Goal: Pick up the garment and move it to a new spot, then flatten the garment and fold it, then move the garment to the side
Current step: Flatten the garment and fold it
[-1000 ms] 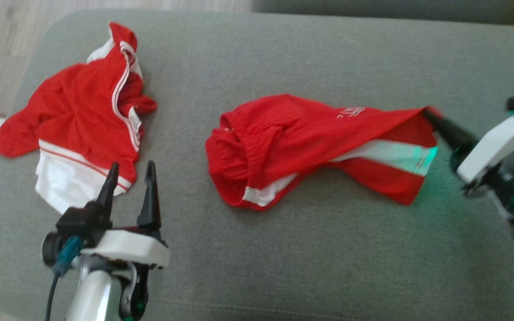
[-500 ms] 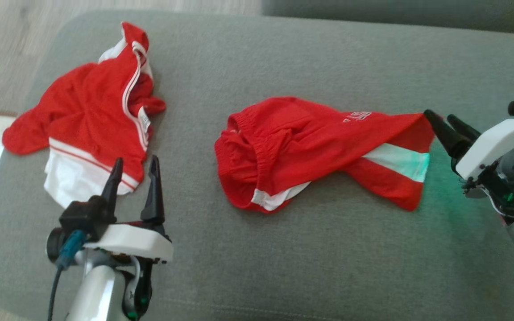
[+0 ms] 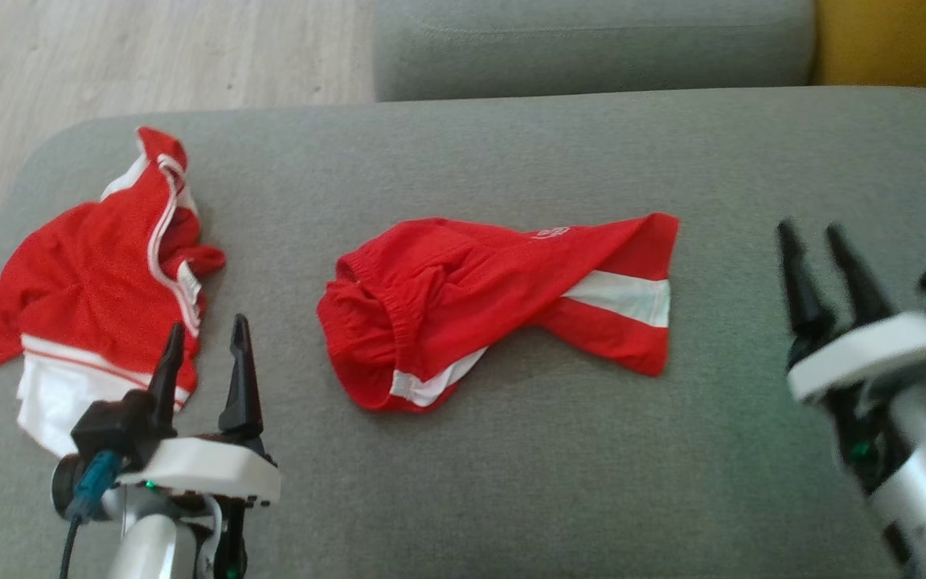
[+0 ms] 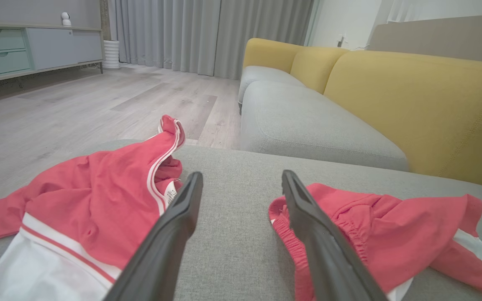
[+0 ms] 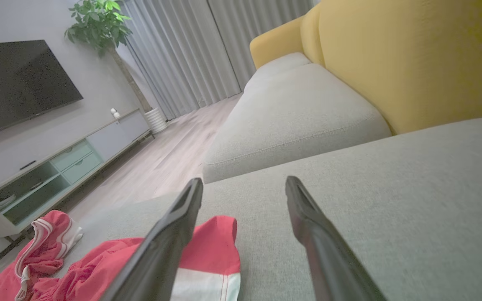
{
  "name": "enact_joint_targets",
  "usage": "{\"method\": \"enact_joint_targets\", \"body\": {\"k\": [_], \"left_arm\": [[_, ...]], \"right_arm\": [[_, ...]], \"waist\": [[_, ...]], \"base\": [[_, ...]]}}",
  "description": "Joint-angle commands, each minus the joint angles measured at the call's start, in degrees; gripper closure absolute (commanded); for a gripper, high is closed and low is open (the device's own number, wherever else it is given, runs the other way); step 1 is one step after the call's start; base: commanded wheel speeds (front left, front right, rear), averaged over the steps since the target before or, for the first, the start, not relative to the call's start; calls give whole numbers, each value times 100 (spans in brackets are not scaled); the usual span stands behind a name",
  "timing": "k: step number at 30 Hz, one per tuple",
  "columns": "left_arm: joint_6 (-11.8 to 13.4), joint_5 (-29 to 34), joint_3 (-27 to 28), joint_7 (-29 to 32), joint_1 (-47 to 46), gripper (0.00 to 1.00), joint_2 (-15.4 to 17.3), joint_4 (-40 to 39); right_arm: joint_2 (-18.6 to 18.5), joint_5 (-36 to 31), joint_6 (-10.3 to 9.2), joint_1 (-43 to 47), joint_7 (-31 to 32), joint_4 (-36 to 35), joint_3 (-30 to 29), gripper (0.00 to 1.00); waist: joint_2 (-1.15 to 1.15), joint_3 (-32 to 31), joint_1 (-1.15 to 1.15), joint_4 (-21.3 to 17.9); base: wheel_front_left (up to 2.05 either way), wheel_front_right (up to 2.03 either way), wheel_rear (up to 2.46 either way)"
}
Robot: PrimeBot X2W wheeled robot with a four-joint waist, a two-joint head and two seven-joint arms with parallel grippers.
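Red white-banded shorts [image 3: 471, 289] lie rumpled on coarse-woven grey cushion [image 3: 527, 498].

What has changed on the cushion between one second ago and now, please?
The right gripper opened, let go of the red shorts at their leg corner and drew back to the right, clear of them. The shorts lie on the grey cushion. The left gripper stays open beside the red and white shirt, which has not moved. The camera itself shifted.
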Motion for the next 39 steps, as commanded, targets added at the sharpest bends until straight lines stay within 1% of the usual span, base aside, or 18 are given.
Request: {"method": "enact_joint_targets", "body": {"k": [1, 3, 5, 7, 10, 14, 19, 20, 22, 24, 25, 27, 29, 32, 34, 36, 39], "left_arm": [[17, -17, 219, -70, -118, 0, 47, -185], [33, -26, 228, -70, -102, 0, 45, -182], [29, -29, 224, -70, -98, 0, 44, -173], [30, -27, 230, -70, -91, 0, 42, -177], [15, -21, 219, -70, -56, 0, 40, -180], [-10, -25, 188, -70, -22, 0, 37, -151], [-13, -20, 177, -70, -30, 0, 35, -142], [-34, -20, 169, -70, -40, 0, 36, -128], [-222, -296, 126, 92, -86, 0, 34, -38], [-402, -383, -26, 572, -267, 0, 113, 28], [-480, -489, -85, 934, -382, 0, 147, 57], [-613, -669, -241, 1782, -650, 0, 308, 63], [-715, -1059, -371, 2697, -915, 0, 435, 39], [-776, -1539, -576, 3929, -1301, 0, 762, -20], [-793, -1890, -730, 4603, -1491, 0, 953, 1], [-800, -2107, -943, 5139, -1621, 0, 1186, 82], [-803, -2577, -1288, 5723, -1715, 0, 1406, 233]], "right_arm": [[165, -352, 44, 175, -71, -342, -278, 0], [396, -956, 44, 461, -75, -677, -837, 0], [718, -1569, 44, 859, -76, -1052, -1284, 0], [1016, -2128, 44, 1247, -77, -1302, -1553, 0], [1370, -2671, 44, 1602, -77, -1432, -1771, 0], [1586, -2937, 44, 1745, -78, -1460, -1861, 0], [1632, -3013, 44, 1738, -23, -1492, -1917, 0], [1635, -3019, 44, 1727, -3, -1492, -1926, 0], [1643, -3027, 44, 1703, 40, -1488, -1944, 0], [1646, -3030, 44, 1690, 79, -1490, -1978, 0], [1647, -3035, 44, 1683, 104, -1494, -1985, 0], [1635, -3045, 44, 1655, 151, -1512, -1987, 0], [1642, -3066, 44, 1632, 168, -1534, -2004, 0], [1681, -3072, 44, 1594, 177, -1566, -1973, 0], [1713, -3058, 44, 1574, 170, -1560, -1954, 0], [1740, -3037, 44, 1538, 164, -1540, -1909, 0], [1752, -3003, 44, 1490, 144, -1504, -1865, 0]], "waist": [[0, -65, 0, -122], [0, -78, 0, -170], [0, -90, 0, -182], [0, -95, 0, -195], [0, -107, 0, -224], [0, -130, 0, -257], [0, -142, 0, -304], [0, -142, 0, -315], [0, -131, 0, -333], [0, -120, 0, -332], [0, -114, 0, -336], [0, -102, 0, -356], [0, -97, 0, -400], [0, -65, 0, -505], [0, -51, 0, -596], [0, -17, 0, -715], [0, 26, 0, -892]], "base": [[0, 0, 0], [0, 0, 0], [0, 0, 0], [0, 0, 0], [0, 0, 0], [0, 0, 0], [0, 0, 0], [0, 0, 0], [0, 0, 0], [0, 0, 0], [0, 0, 0], [0, 0, 0], [0, 0, 0], [0, 0, 0], [0, 0, 0], [0, 0, 0], [0, 0, 0]]}}
